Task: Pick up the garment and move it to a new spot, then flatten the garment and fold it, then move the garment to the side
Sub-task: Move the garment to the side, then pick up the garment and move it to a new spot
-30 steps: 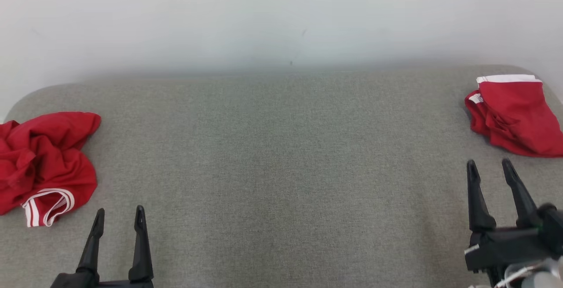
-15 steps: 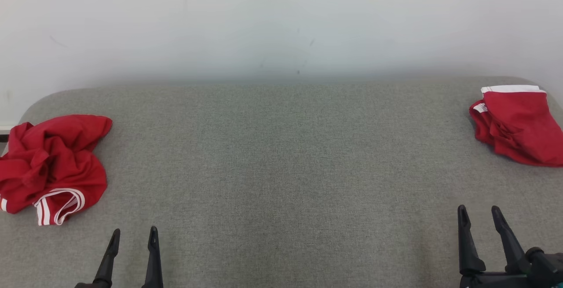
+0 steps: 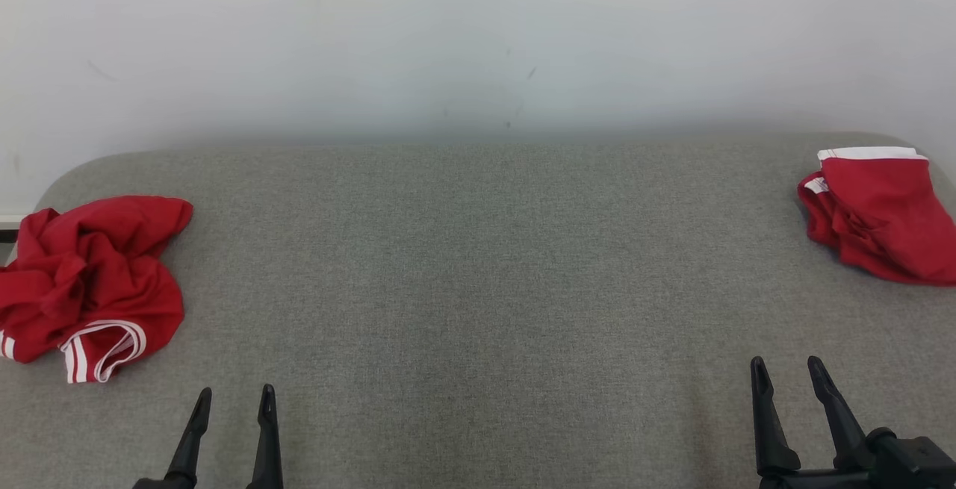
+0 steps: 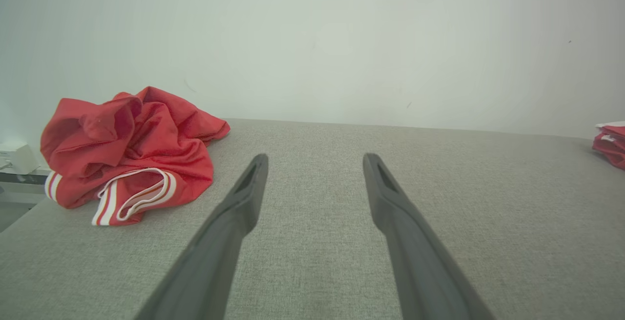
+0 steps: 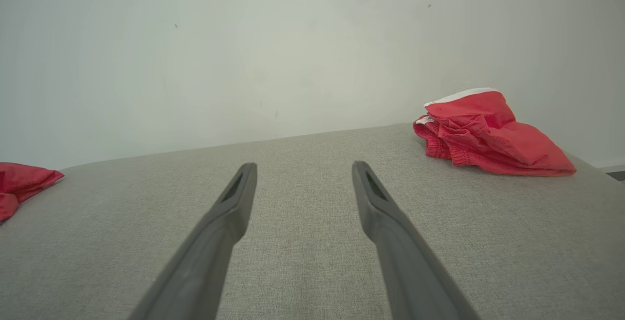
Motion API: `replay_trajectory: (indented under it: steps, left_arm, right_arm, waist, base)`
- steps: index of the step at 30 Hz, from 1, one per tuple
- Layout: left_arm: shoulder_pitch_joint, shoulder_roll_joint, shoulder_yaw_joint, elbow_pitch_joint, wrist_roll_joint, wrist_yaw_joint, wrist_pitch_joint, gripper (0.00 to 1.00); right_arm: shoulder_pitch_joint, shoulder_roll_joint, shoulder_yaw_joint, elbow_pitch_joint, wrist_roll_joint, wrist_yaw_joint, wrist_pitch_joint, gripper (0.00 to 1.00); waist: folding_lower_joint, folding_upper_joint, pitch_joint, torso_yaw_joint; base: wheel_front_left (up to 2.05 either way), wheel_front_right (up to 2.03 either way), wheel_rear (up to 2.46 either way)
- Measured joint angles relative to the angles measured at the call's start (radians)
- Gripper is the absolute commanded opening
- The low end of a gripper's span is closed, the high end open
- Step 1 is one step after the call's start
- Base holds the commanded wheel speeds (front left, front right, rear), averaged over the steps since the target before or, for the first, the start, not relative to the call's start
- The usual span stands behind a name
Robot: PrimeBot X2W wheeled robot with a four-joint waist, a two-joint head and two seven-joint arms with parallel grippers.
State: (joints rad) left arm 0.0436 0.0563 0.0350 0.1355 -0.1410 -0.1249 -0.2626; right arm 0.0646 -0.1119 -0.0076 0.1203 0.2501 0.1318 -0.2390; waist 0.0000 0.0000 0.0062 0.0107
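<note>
- Grey fabric covers the table (image 3: 478,287) below a plain pale wall (image 3: 478,41). The whole head view has shifted a little since a second ago, which is the camera moving, not the cloth.
- Far left, the crumpled garment (image 3: 89,280) lies at the table's edge, red with a white-striped cuff toward the robot, and is untouched. The left wrist view adds a small white object (image 4: 14,158) beyond that edge, off the table.
- The left end effector (image 3: 236,392) has its fingers spread and empty. It now sits lower in the head view, near the heap but apart from it.
- The right end effector (image 3: 786,363) is also spread and empty, and has drawn back well clear of the folded garment.
- Far right, the folded garment (image 3: 881,213) sits by the table's corner. The right wrist view shows its stacked layers and white band from the side. I judge that one done and set aside — the heap on the left looks next.
</note>
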Motion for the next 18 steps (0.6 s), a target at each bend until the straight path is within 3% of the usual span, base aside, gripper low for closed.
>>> replay_trajectory:
  steps: [18]
  left_arm:
    - [0.0, -0.001, 0.005, -0.017, 0.01, -0.004, 0.0, 1.0]
  right_arm:
    - [0.015, -0.002, 0.019, -0.033, -0.013, 0.0, 0.006, 1.0]
  waist:
    - [0.0, 0.0, -0.011, 0.008]
  base:
    - [0.0, 0.0, 0.0]
